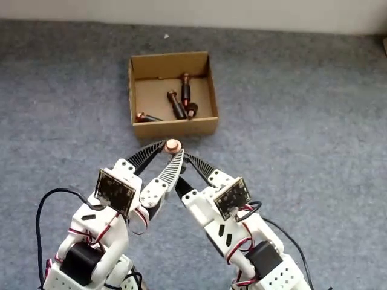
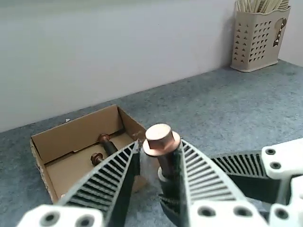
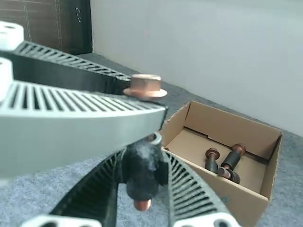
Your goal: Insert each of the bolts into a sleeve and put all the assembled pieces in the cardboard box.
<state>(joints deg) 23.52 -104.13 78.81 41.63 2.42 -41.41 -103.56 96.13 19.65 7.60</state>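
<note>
Copper-coloured bolt (image 2: 161, 138), black sleeve (image 3: 140, 171), brown cardboard box (image 1: 175, 127) — speckled grey-blue carpet (image 1: 302, 121), white wall (image 2: 118, 47)

No text, label, number or sign can be read anywhere. The cardboard box (image 1: 175, 127) has plain brown walls. The beige holder (image 2: 258, 40) at the wall bears only cut-out holes, no lettering.
</note>
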